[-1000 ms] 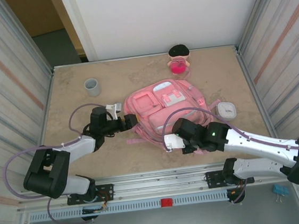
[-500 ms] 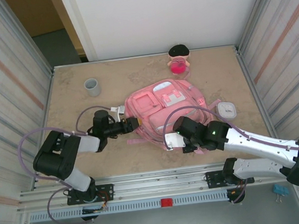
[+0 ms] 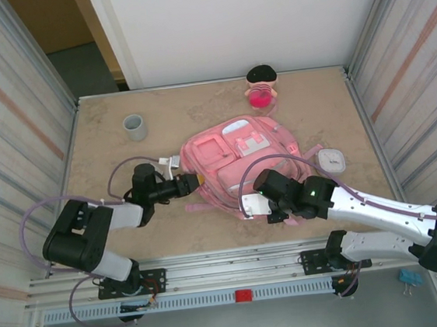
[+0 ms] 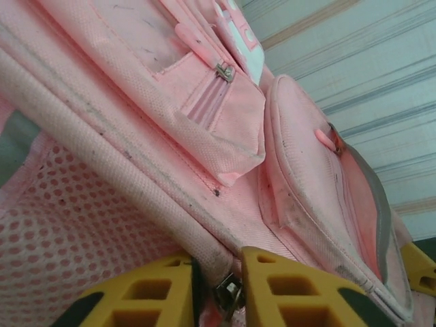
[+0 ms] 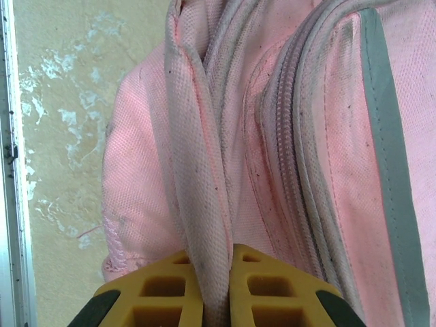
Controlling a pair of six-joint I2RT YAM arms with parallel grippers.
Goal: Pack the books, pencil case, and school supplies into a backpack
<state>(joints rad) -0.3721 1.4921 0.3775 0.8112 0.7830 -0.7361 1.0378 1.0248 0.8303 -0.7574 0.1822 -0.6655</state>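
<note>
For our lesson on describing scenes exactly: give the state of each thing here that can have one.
backpack: lying flat, front up, visible zips closed.
left gripper: jaws partly open around a zip pull at the backpack's edge.
right gripper: jaws shut on a fold of the backpack.
grey cup: upright.
white case: closed, lying flat.

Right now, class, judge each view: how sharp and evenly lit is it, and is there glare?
Top external view: even, soft light, backpack sharp, only faint shadows. Left wrist view: pink weave crisp, no glare. Right wrist view: zip and fabric sharp, evenly lit.
</note>
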